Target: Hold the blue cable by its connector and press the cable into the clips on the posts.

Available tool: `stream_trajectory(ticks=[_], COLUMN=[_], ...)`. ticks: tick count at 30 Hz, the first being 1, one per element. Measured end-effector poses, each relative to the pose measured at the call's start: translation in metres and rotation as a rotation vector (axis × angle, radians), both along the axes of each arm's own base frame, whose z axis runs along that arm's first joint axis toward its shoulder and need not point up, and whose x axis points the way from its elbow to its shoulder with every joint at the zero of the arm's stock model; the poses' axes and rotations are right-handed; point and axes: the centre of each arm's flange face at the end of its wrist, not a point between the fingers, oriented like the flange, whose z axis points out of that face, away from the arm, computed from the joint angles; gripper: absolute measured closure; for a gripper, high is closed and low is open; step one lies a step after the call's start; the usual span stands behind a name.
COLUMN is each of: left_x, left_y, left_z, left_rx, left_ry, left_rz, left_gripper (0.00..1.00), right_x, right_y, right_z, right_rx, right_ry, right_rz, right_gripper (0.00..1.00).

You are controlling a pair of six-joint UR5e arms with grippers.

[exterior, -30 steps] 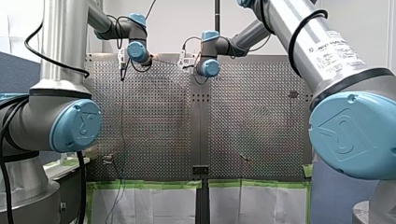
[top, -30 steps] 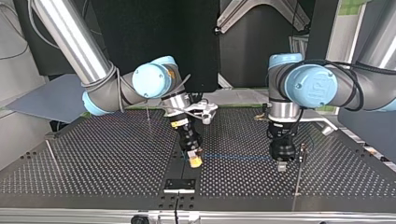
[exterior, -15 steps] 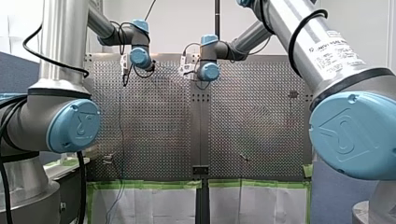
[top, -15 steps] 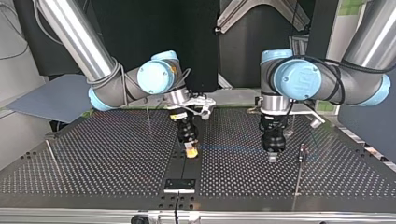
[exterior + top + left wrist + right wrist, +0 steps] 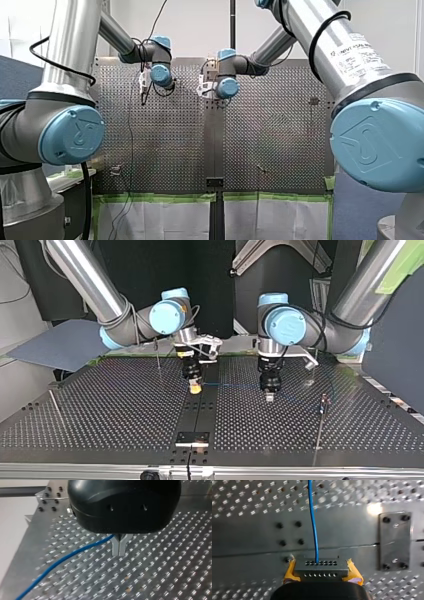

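Observation:
The blue cable (image 5: 231, 385) runs taut between my two grippers above the perforated table (image 5: 110, 410). In the right wrist view, yellow pads (image 5: 290, 573) are shut on a grey perforated connector (image 5: 321, 567); the blue cable (image 5: 313, 522) leaves it straight ahead. My right gripper (image 5: 194, 387) hangs over the table's middle strip. My left gripper (image 5: 119, 548) has its metal fingers shut on the blue cable (image 5: 62, 558), which trails away to one side. In the top view my left gripper (image 5: 269, 396) is to the right of the other. A thin post with a clip (image 5: 323, 401) stands further right.
More thin posts stand at the top view's left (image 5: 158, 356) and far left (image 5: 55, 407). A black plate (image 5: 192, 438) is bolted on the middle strip near the table's edge. In the front view a dark cable (image 5: 131, 140) hangs below my left gripper (image 5: 143, 96).
Both grippers have carried the taut cable away from the top view's camera and toward that view's left. In the front view both have moved to the right and lower.

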Motion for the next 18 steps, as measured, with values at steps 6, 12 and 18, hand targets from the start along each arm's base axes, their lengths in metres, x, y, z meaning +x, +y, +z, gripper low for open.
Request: stream_trajectory(ticks=[6,12,18], left_x=[-0.009,-0.025,-0.041], left_y=[-0.023,-0.046,-0.057], left_z=[-0.043,-0.087,-0.123], left_rx=[-0.006,0.007,0.034], left_ry=[0.039,0.082,0.111], left_rz=[-0.002,-0.039,-0.068], left_gripper=[1.00,1.00,1.00], right_x=[-0.009,-0.021,-0.032], right_y=[0.000,-0.004,-0.005], right_z=[-0.020,-0.039,-0.057], right_rx=[0.005,0.005,0.003], right_ry=[0.012,0.014,0.018], right_rz=[-0.018,-0.036,-0.052], right_gripper=[1.00,1.00,1.00])
